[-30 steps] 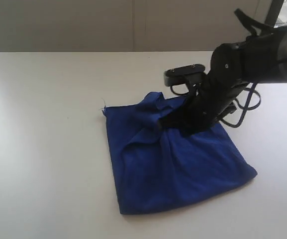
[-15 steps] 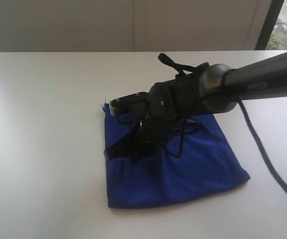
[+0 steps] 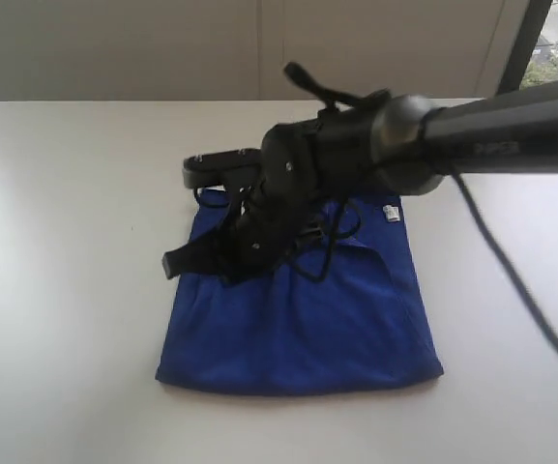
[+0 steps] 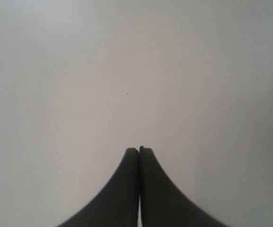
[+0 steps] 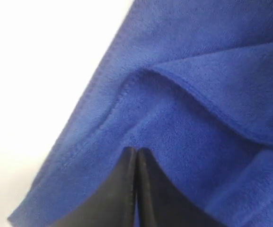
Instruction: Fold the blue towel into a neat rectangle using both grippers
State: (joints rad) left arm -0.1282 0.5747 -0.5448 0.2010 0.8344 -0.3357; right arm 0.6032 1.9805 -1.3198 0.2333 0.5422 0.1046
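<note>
The blue towel (image 3: 308, 329) lies on the white table (image 3: 66, 290) as a rough rectangle, with a white label (image 3: 391, 213) at its far right corner. My right gripper (image 3: 169, 264) reaches across from the right, low over the towel's far left part, its tips at the left edge. In the right wrist view the right gripper (image 5: 136, 150) is shut, resting on or just over the towel (image 5: 198, 94), where a folded layer's hem (image 5: 183, 82) crosses; no cloth shows between the fingers. My left gripper (image 4: 139, 150) is shut over bare table and is out of the exterior view.
The right arm's long black tube (image 3: 511, 126) and its looping cables (image 3: 327, 242) stretch over the towel's far side and hide part of it. A pale wall (image 3: 162, 48) stands behind the table's far edge.
The right arm has swept leftward across the towel. The towel has slid left with it; the label now shows.
</note>
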